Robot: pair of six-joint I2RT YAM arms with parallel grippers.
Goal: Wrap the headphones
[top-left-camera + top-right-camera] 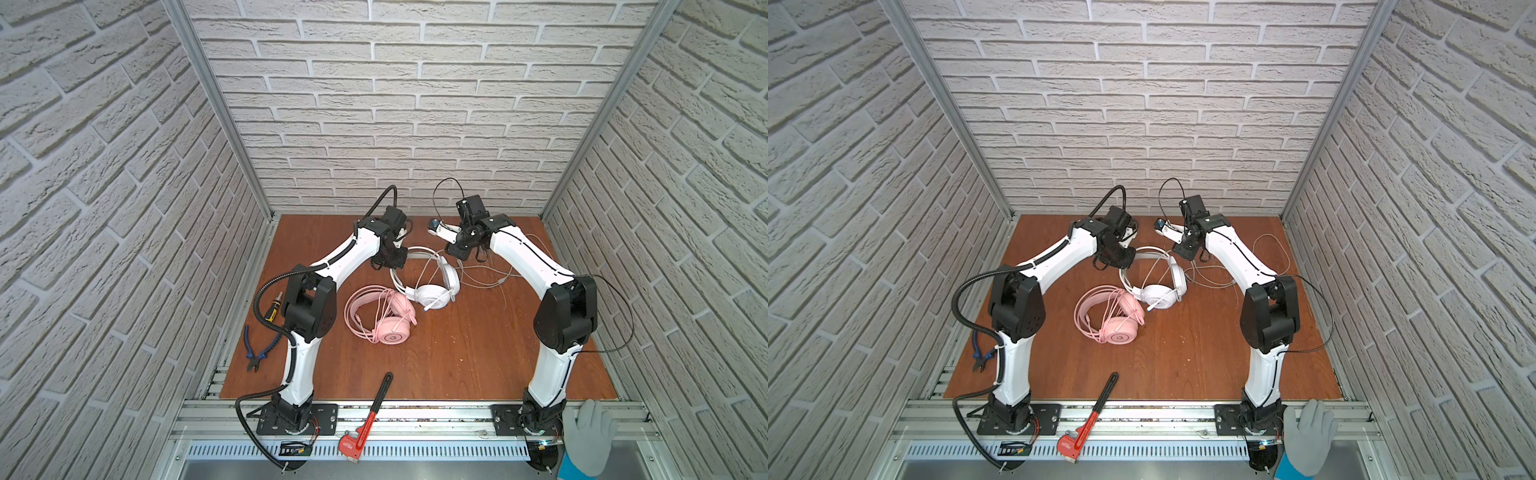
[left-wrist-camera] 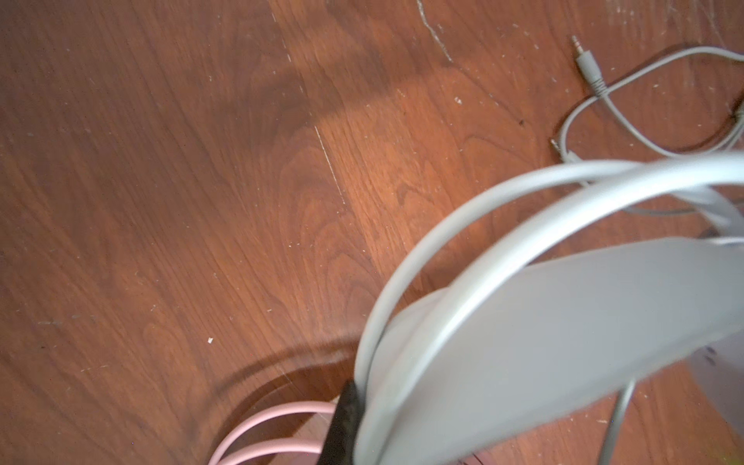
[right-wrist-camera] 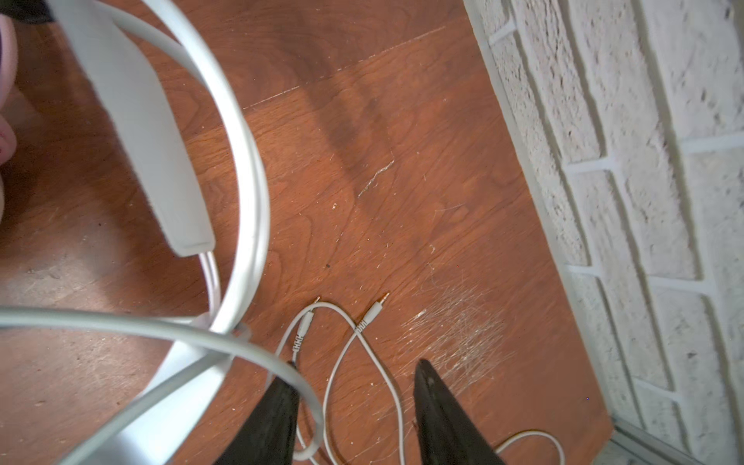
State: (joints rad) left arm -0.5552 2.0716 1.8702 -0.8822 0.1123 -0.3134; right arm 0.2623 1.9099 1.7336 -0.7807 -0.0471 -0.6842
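The white headphones [image 1: 432, 291] are held up behind the pink headphones [image 1: 386, 322] over the wooden table; both top views show them, white [image 1: 1158, 293] and pink [image 1: 1115, 322]. My left gripper [image 1: 390, 258] is shut on the white headband [image 2: 523, 322]. Only one of its black fingers [image 2: 344, 418] shows; the other is hidden behind the band. My right gripper [image 3: 356, 386] stands open just right of the headset. A loop of the white cable [image 3: 310, 398] hangs over one of its fingers [image 3: 277, 406]. More cable [image 1: 490, 282] and two jack plugs [image 3: 378, 306] lie loose on the table.
A red pipe wrench [image 1: 370, 415] lies across the table's front edge. Blue-handled pliers [image 1: 257, 353] and a screwdriver [image 1: 274, 307] lie left of the left arm. A glove rests on the front rail at right. The brick back wall [image 3: 644, 201] is close behind the right gripper.
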